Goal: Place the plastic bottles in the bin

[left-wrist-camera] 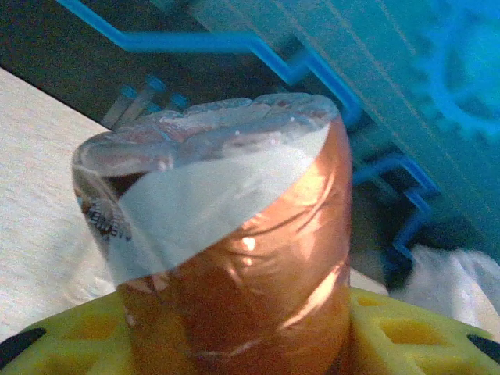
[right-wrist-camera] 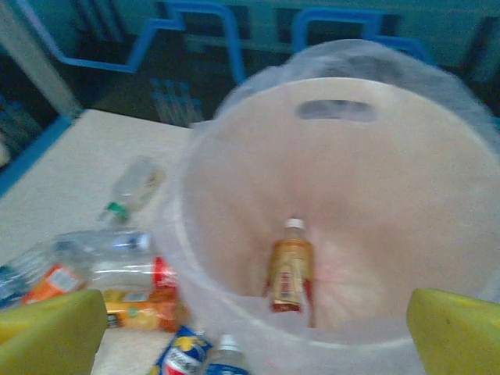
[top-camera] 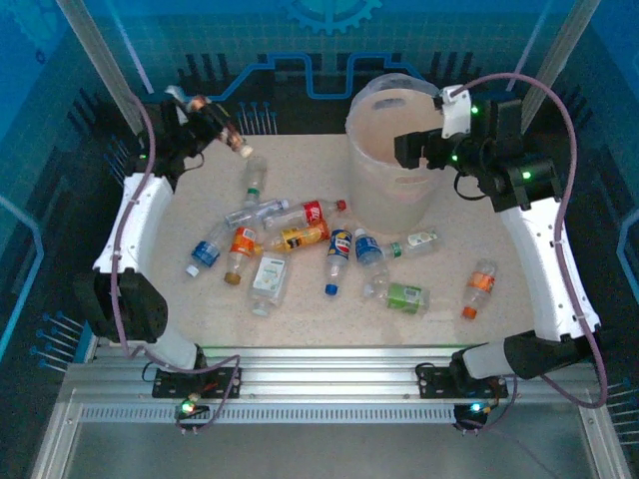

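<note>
Brown bottle (left-wrist-camera: 234,258) pinched in left gripper (top-camera: 205,113), held off table (top-camera: 439,334), well left of bin (top-camera: 371,200). Right gripper (right-wrist-camera: 250,336) spread wide, empty, over bin mouth. Small bottle (right-wrist-camera: 291,269) lying inside bin. Other bottles (top-camera: 300,238) scattered left of and in front of bin

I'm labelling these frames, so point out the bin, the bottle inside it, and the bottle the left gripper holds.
bin (top-camera: 371,195), top external view, its outer wall.
bottle inside the bin (right-wrist-camera: 291,269), right wrist view, its brown label.
held bottle (left-wrist-camera: 258,266), left wrist view, its coppery label.
</note>
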Robot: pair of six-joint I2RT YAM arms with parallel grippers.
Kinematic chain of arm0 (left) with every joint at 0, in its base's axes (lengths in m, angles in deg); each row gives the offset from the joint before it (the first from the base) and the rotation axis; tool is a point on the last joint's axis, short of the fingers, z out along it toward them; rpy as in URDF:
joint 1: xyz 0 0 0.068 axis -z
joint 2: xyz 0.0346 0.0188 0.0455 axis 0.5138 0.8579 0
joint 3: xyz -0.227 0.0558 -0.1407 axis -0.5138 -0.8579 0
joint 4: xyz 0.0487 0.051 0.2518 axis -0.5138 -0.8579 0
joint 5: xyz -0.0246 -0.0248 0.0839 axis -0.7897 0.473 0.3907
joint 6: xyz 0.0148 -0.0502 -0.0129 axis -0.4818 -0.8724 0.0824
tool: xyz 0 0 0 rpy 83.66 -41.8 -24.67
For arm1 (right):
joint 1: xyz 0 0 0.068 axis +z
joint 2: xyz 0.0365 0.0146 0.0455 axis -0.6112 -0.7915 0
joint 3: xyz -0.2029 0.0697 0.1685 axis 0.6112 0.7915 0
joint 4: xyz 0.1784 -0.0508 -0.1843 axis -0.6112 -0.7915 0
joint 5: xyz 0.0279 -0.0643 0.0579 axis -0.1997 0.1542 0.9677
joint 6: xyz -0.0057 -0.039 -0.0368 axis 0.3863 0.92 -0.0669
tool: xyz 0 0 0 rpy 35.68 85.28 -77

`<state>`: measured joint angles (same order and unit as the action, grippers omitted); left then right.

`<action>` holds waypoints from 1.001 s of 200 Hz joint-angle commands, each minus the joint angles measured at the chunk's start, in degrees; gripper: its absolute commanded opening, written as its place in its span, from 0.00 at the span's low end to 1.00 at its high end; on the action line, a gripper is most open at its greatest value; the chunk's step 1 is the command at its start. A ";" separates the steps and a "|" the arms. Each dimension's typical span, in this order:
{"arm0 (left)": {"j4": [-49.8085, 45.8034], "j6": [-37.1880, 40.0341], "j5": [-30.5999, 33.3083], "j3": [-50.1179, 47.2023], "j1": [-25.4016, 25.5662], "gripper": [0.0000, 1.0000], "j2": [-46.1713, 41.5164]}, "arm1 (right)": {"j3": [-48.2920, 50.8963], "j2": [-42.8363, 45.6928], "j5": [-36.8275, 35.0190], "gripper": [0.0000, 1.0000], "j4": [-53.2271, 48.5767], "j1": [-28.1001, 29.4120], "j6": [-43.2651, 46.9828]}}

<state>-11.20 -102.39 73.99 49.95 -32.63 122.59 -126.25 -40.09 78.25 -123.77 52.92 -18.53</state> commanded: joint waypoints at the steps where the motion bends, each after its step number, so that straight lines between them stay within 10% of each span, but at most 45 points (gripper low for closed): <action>1: 4.90 -1.16 -6.68 -1.88 4.99 0.44 -2.47 | 2.06 0.64 8.92 1.00 4.18 3.45 -1.68; 78: 12.80 -5.33 -11.58 -1.11 19.20 0.43 -2.45 | 4.14 -4.08 16.66 1.00 8.43 11.76 -4.96; 200: 17.63 -8.38 -14.04 -2.98 23.50 0.42 -4.13 | -1.27 -15.04 19.76 0.71 9.53 15.08 -7.52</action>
<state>3.75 -109.82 61.80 47.85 -9.84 121.11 -124.74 -54.10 96.61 -115.43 67.30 -25.22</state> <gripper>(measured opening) 0.487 0.763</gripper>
